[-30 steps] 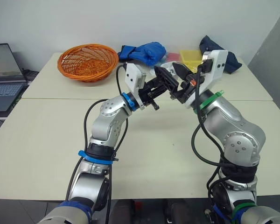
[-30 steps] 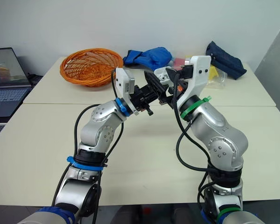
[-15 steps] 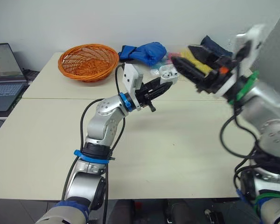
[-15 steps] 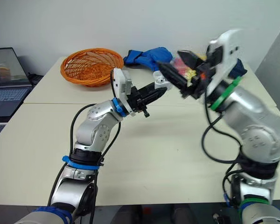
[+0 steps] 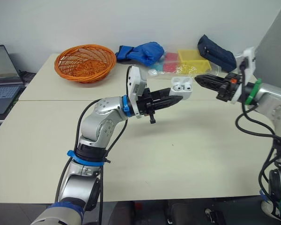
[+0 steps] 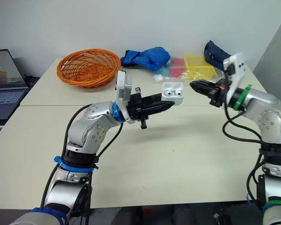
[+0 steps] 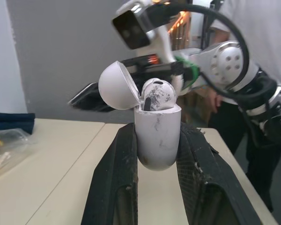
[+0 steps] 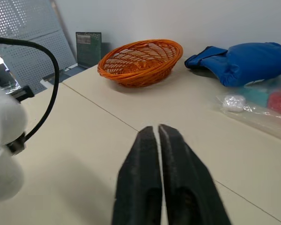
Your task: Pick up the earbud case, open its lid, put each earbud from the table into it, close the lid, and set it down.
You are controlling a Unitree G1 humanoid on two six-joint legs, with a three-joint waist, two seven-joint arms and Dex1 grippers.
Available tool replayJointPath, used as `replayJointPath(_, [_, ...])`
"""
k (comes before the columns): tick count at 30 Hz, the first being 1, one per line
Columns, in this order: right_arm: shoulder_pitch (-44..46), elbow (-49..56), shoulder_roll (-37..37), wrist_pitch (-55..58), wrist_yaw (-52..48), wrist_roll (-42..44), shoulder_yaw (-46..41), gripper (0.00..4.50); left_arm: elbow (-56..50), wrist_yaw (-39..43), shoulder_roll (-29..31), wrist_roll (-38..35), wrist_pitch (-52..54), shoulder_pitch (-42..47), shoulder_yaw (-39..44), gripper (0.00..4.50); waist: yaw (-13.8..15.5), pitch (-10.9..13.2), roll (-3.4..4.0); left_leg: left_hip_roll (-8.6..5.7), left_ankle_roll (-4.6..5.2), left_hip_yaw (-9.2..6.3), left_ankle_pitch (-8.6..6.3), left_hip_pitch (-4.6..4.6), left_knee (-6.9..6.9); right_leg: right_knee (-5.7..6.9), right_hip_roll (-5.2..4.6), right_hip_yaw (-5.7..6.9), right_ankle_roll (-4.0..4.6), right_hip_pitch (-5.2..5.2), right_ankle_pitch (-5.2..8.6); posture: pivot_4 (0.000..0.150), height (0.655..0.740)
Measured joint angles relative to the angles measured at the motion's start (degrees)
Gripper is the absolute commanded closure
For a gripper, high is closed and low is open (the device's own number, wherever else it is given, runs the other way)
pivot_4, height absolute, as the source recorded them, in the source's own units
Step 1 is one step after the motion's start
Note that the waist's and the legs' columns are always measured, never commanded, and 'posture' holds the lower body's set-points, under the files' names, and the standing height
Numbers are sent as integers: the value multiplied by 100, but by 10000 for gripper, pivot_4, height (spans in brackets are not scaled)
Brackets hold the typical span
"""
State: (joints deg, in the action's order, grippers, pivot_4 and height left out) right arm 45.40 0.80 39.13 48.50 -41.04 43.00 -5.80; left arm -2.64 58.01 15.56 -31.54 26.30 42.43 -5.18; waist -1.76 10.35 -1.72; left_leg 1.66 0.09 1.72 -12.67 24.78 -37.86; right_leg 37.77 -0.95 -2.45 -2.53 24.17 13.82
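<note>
The white earbud case (image 5: 181,86) hangs above the middle of the table with its lid (image 7: 118,86) flipped open. White earbuds (image 7: 157,93) sit in its top. My left gripper (image 7: 157,130) is shut on the case body, one black finger on each side. My right gripper (image 5: 202,79) hovers a short way to the right of the case and points at it. Its two fingers (image 8: 145,154) are pressed together with nothing between them. The case (image 8: 4,140) also shows as a white blur in the right wrist view.
An orange basket (image 5: 85,61) stands at the back left and a blue cloth (image 5: 143,50) behind the case. A yellow box (image 5: 193,56), plastic bags and a dark blue pouch (image 5: 216,51) lie at the back right. A laptop (image 5: 0,79) sits far left. A person (image 7: 253,28) stands behind my right arm.
My right gripper has drawn back from the case to the right and shut. The left gripper has kept its hold on the open case and moved slightly back and to the right.
</note>
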Motion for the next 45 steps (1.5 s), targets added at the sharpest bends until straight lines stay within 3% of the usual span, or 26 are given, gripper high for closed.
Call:
replayJointPath(18, [135,747,-82,738,-374,358,14,44545,-6,-104,53,63,59,-174,-130,37595,10,0,0,-2,0,0,0,2,-2,-1,-6,0,3,-1,-2,1500,7400])
replayJointPath(30, [-57,1273,92,560,-308,153,-25,44545,205,-110,-20,141,-37,-126,-163,37595,11,0,0,-3,0,0,0,2,-2,-1,-6,1,0,-1,0,1500,7400])
replayJointPath(38, [-343,1857,-20,188,236,-299,7,44545,270,-269,-112,261,-178,-120,-152,37595,12,0,0,-3,0,1,0,1,-4,2,-6,-1,1,-1,-1,1500,7400])
replayJointPath(45, [-156,1982,-508,534,1249,-317,-173,44545,361,-515,-263,532,-699,-119,-124,37595,12,0,0,-2,0,0,0,1,-5,5,-6,0,4,-1,-3,1500,7400])
